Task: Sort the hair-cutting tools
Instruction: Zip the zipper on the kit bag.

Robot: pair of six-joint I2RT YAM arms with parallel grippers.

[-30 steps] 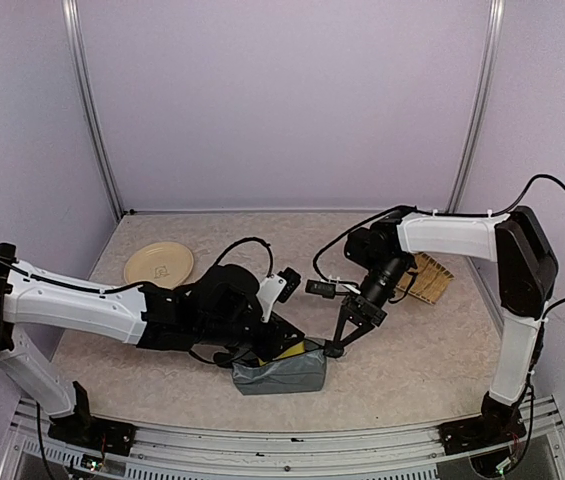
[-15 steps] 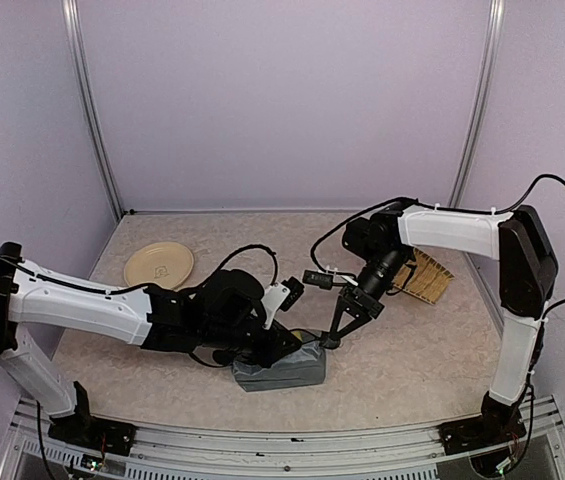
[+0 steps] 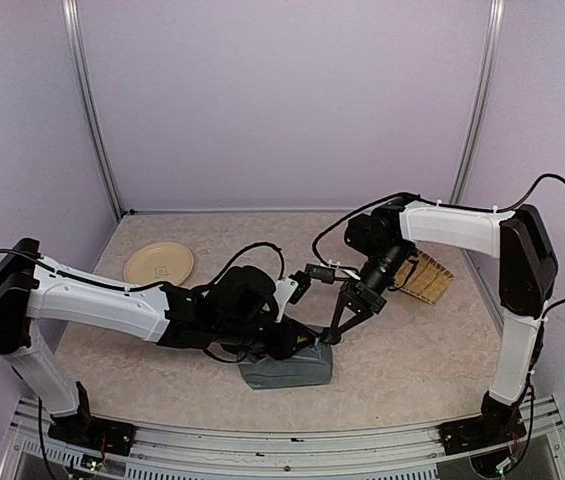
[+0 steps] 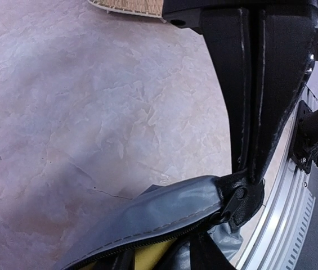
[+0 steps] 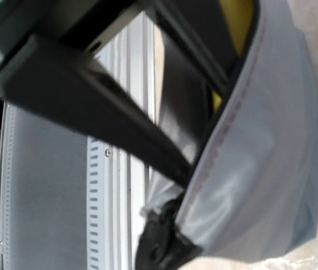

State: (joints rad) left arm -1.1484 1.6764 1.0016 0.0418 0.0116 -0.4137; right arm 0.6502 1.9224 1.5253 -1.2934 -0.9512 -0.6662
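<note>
Lying on mottled beige table (image 3: 412,350): round beige plate (image 3: 159,265) far left, grey zip pouch (image 3: 287,368) near front edge, tan slatted mat (image 3: 428,277) far right.

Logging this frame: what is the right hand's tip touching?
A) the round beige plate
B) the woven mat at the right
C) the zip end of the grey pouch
C: the right hand, fingers together, meets the grey pouch at its zip end, while the plate lies far off at the left.
</note>
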